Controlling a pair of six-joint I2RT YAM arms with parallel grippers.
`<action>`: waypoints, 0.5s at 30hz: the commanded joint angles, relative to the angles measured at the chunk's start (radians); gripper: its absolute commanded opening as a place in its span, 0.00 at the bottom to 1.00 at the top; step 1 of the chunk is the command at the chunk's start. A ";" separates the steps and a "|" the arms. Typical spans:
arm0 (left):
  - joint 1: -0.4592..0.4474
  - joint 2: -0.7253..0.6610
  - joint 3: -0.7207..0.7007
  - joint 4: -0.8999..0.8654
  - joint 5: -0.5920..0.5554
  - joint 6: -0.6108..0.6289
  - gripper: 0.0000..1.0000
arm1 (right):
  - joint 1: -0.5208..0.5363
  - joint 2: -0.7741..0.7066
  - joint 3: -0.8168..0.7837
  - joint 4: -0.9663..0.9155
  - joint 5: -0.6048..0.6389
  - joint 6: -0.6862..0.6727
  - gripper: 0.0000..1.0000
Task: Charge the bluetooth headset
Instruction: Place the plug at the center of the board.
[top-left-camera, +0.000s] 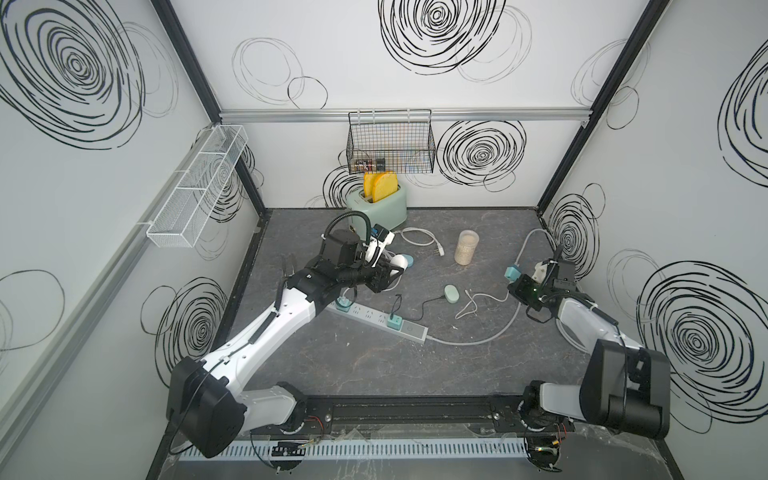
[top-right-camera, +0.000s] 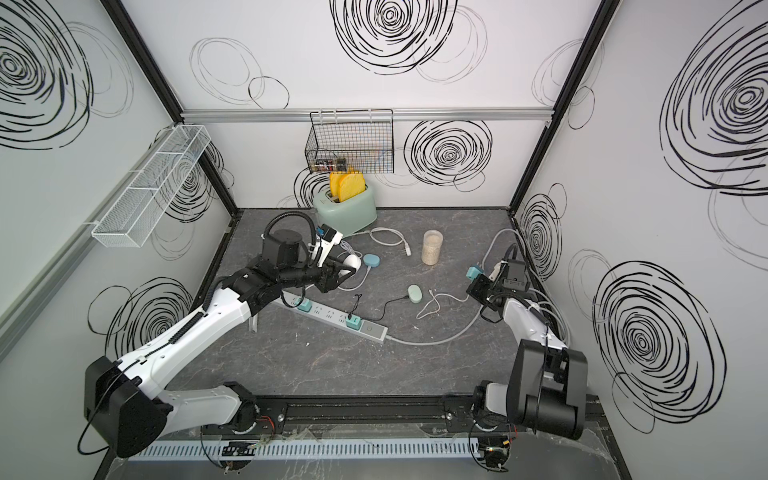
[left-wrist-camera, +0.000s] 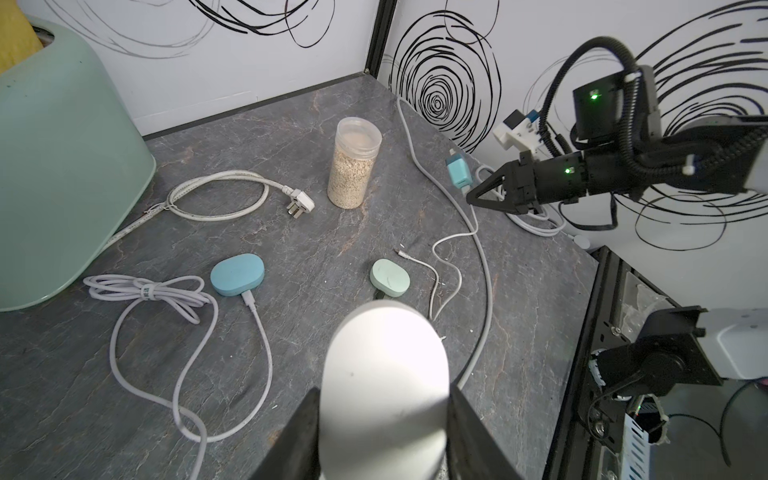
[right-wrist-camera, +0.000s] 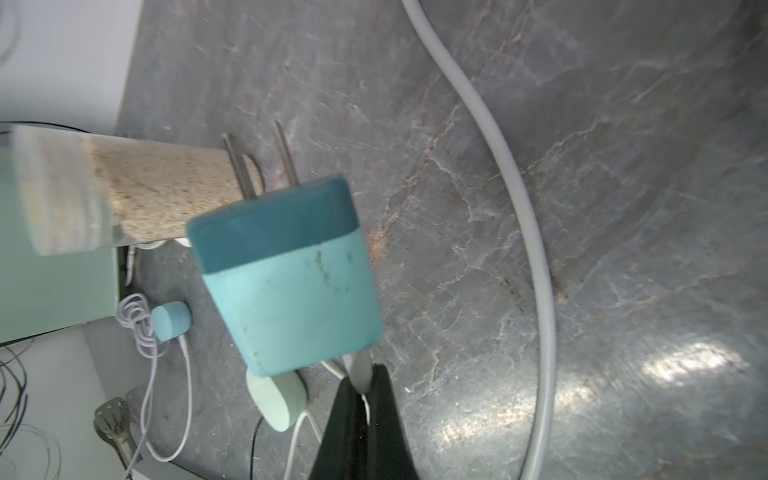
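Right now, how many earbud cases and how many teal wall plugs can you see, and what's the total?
Earbud cases: 3 (white case in the left end effector, blue case, green case)
Teal plugs: 3 (two in the power strip, one on the cable pinched by the right end effector)
Total: 6

Left arm (top-left-camera: 266, 328) reaches far forward, stretched long, left tool (left-wrist-camera: 384, 409) clamped on a white case (left-wrist-camera: 386, 361). Right arm (top-left-camera: 582, 320) sits folded back, elbow up high, right tool (right-wrist-camera: 362, 380) pinched tight on a thin cable (right-wrist-camera: 360, 365).
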 joint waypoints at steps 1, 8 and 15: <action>-0.006 -0.018 -0.003 0.029 -0.006 0.012 0.31 | -0.003 0.071 0.036 -0.008 0.005 -0.030 0.00; -0.009 -0.012 -0.003 0.025 -0.007 0.014 0.31 | -0.003 0.204 0.114 0.025 0.012 -0.033 0.00; -0.011 -0.005 -0.002 0.020 -0.011 0.018 0.31 | -0.002 0.315 0.190 0.033 0.020 -0.024 0.00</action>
